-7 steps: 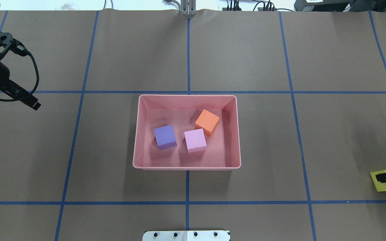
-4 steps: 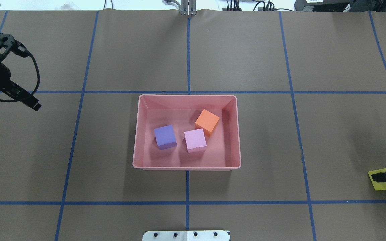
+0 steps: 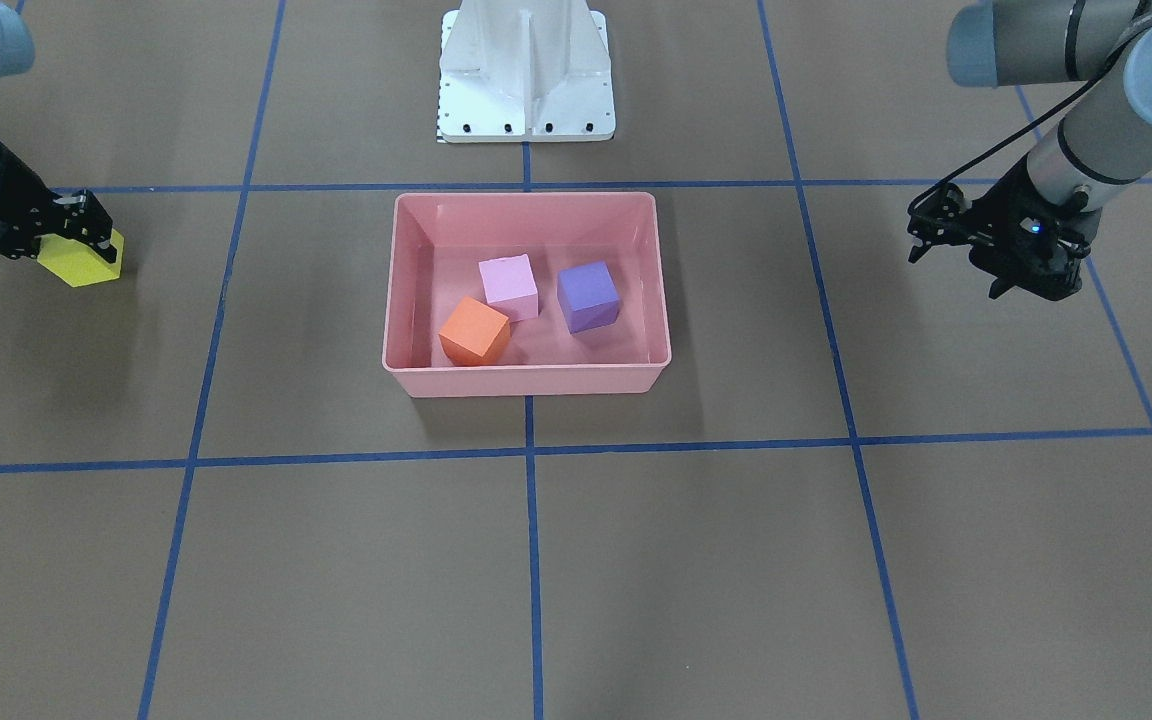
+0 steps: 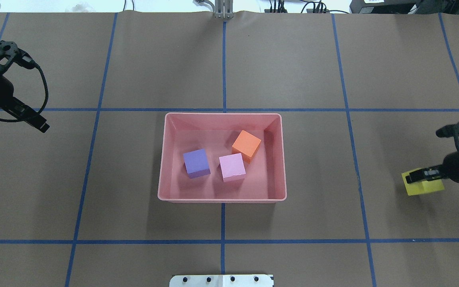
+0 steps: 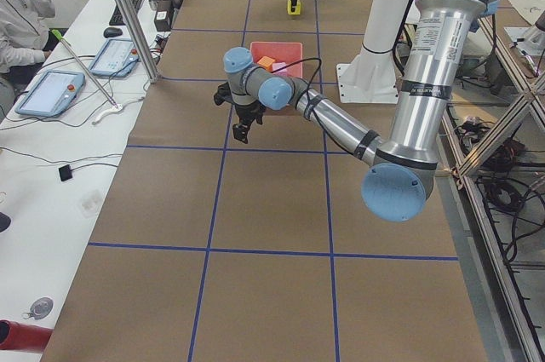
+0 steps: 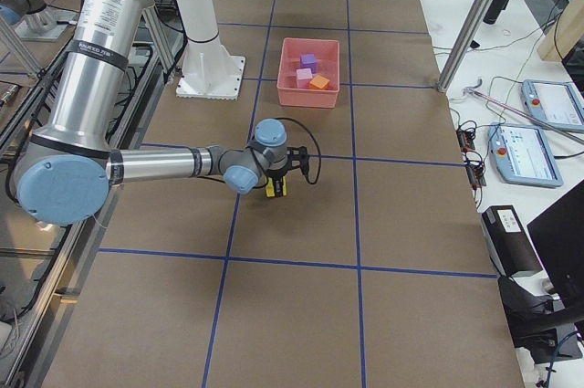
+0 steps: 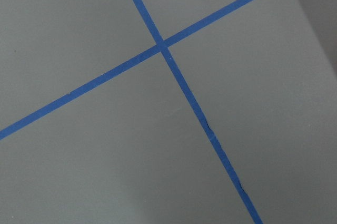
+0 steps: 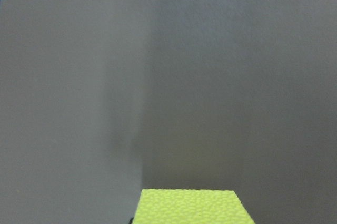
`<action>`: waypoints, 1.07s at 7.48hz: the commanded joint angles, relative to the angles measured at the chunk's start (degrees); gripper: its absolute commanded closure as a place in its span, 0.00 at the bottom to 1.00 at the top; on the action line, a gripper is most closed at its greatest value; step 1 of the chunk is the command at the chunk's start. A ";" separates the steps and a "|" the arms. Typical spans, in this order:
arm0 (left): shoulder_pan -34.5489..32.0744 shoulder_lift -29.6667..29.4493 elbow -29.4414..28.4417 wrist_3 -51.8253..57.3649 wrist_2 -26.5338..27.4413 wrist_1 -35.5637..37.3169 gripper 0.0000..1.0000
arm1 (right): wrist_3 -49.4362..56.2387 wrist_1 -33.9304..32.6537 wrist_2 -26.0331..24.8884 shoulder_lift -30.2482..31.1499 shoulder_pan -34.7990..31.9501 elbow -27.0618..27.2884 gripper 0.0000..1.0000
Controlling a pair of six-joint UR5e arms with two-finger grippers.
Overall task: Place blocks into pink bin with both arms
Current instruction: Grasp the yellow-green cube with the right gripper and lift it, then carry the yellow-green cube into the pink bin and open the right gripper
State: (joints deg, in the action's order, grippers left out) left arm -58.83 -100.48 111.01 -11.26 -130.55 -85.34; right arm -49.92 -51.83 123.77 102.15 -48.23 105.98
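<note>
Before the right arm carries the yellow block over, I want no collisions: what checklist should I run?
1. Grip: right gripper shut on the yellow block: ok.
2. Room in the pink bin: bare floor shows beside the purple block: ok.
3. Route to the bin: nothing shows in between: ok.
4. Left gripper far from the bin: ok.
5. Block high enough to clear the bin's wall: not yet.

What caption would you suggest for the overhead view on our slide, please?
Right gripper grips the yellow block; purple, light-pink and orange blocks sit in the pink bin.
</note>
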 commanded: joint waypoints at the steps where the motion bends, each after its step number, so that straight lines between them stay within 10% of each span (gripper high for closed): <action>1: -1.36 0.98 -0.10 0.09 0.30 0.00 0.00 | 0.00 -23.11 2.61 -16.30 -3.98 4.21 1.00; 4: -16.17 3.88 -5.07 13.36 -0.05 0.00 0.00 | -3.05 -51.65 2.52 -39.43 -4.07 6.43 1.00; 8: -35.56 3.97 -24.26 19.78 -0.14 -4.37 0.00 | -15.09 -51.70 0.34 -51.58 2.15 0.04 0.96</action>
State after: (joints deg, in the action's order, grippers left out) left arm -90.94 -96.52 90.84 8.07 -130.43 -87.17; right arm -61.31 -103.45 125.44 54.81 -48.62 108.72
